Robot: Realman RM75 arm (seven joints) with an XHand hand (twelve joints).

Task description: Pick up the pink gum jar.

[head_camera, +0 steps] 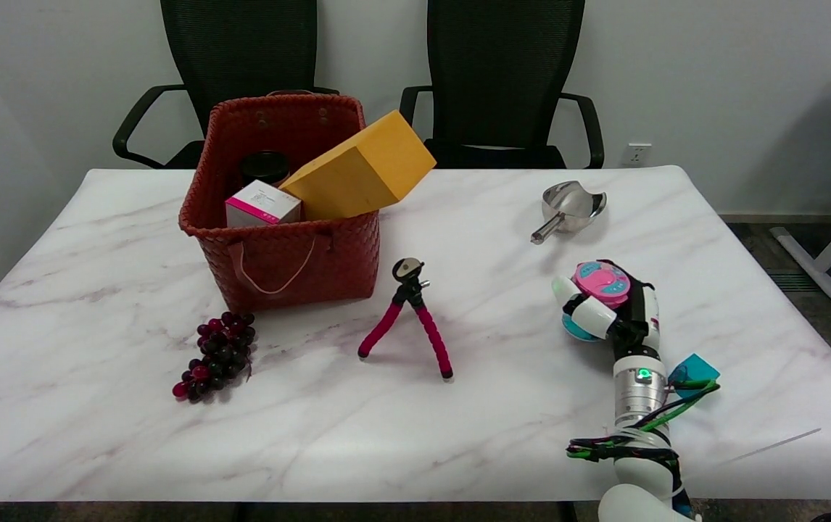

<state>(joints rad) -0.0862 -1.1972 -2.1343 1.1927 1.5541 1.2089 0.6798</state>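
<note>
Near the table's right edge, the hand wraps its fingers around the jar, seemingly just off the surface; lift straight up, keeping the grip firm and the jar level.

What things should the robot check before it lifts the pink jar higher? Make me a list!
1. Right hand wraps the round pink gum jar with the teal base: ok.
2. Jar upright, lid on top: ok.
3. Jar fully off the white marble table: cannot tell.
4. Grip firm enough not to slip: cannot tell.
5. Shiny metal scoop lies apart from the hand, farther back: ok.
6. Pink-legged mini tripod stands apart, to the picture's left: ok.
</note>
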